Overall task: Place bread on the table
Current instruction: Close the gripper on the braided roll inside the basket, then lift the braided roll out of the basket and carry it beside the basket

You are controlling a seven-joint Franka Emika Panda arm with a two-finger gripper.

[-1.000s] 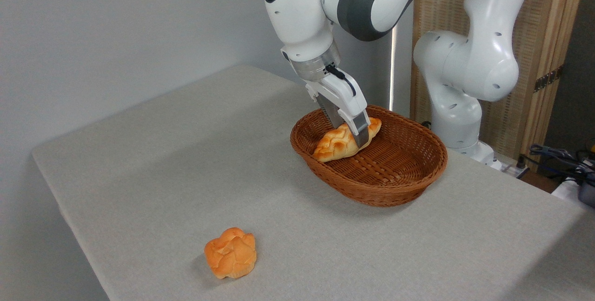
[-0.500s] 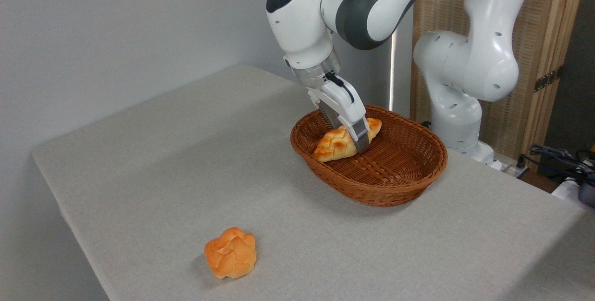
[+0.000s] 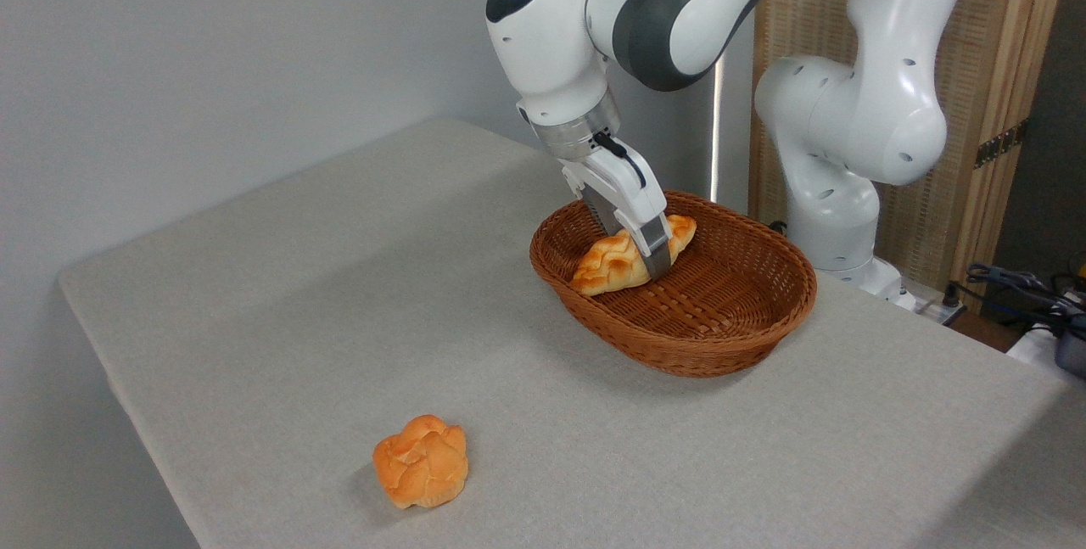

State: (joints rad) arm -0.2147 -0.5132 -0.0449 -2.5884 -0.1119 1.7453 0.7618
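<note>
Gripper first: from my seat I see it reaching down into the basket, its fingers straddling the bread across the middle, one finger in front of the loaf and the other hidden behind it. I read that as the jaws just starting to close around the loaf, still nearly wide open, though I cannot see the far finger.

Under the gripper, the bread lies inside the wicker basket, resting against the near-left wall with one pointed end toward the rim; it does not look lifted clear.

So by my judgement the grasp is only starting and the real work is left: raise the loaf over the rim, carry it out, set it on the table and let go.

Well below and left of the gripper, a small round bun sits on the cloth; I leave it alone.
</note>
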